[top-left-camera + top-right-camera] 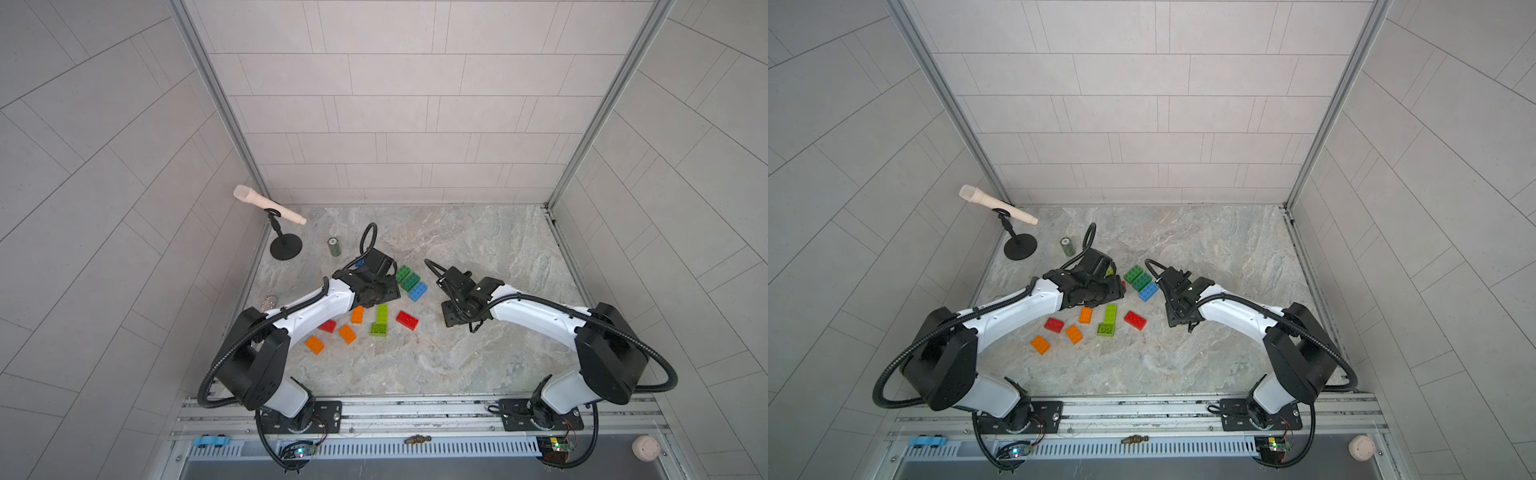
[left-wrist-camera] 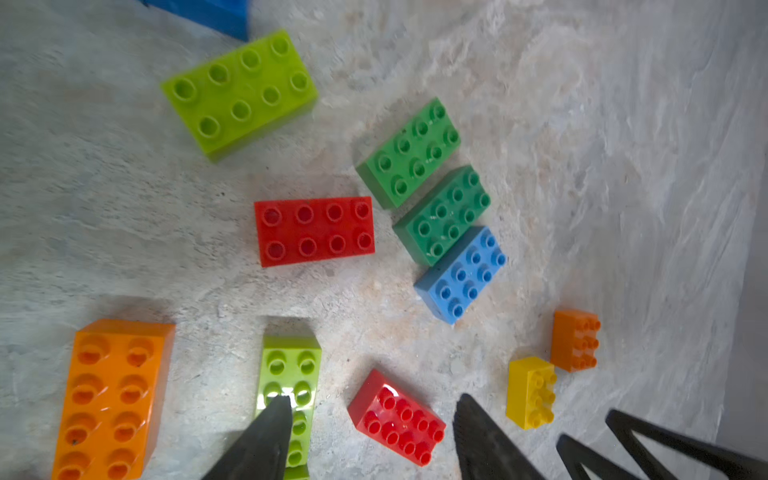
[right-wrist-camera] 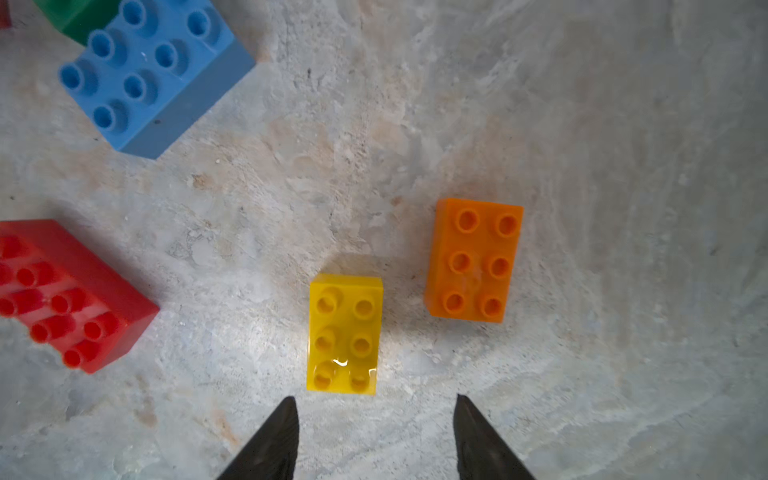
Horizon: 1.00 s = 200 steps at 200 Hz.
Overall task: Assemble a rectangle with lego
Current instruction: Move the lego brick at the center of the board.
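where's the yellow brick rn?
Right wrist view: the yellow brick lies studs-up on the table, on the right arm's side, just ahead of the open right gripper, with an orange brick beside it, not touching.

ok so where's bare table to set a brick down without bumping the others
Widest bare table lies at the back, centre to right, behind the bricks and the right arm. Also free: the strip between the orange bricks and the base rail. Crowded: centre-left, around the green-green-blue row, lime bricks and red brick, under the left arm.
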### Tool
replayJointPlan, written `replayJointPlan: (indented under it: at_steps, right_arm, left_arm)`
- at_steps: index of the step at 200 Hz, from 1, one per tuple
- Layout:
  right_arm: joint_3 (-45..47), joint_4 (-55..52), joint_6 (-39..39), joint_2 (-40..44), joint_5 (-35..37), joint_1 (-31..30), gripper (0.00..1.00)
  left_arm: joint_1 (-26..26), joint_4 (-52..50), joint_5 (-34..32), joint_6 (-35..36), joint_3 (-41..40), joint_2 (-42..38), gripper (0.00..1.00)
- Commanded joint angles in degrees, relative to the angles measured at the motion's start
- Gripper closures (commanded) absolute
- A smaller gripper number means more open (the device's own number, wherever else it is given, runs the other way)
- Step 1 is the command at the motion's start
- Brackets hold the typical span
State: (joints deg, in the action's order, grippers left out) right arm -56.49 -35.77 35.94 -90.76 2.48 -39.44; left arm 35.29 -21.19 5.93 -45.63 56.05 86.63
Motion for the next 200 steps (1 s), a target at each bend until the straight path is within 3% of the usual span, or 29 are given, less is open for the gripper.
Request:
replayJointPlan:
  at_steps: [1,53,95,143,200]
  right_arm:
    - [-1.58,0.69,1.97,-3.48,-0.01,-0.13,0.42]
    - [-3.36,1.21,1.41,-7.93,-0.48,-0.11,0.59]
    - [-1.45,-2.05,1.91,-2.96,-1.00,-0.15,0.73]
    - [5.95,-5.95,4.92,5.99,-2.96,1.65,0.74]
    - [4.87,-1.78,0.57,-0.27,-2.17,5.84,0.75]
  left_arm:
    - [0.37,5.43,1.23,2.00,-1.03,0.58,0.34]
    - [0.40,7.56,3.82,2.17,-1.09,3.29,0.36]
    - [0.39,7.75,4.46,2.65,0.02,4.67,0.37]
    - [2.62,10.26,2.89,3.39,0.01,5.01,0.38]
    - [4.91,11.08,3.52,3.44,3.09,8.37,0.39]
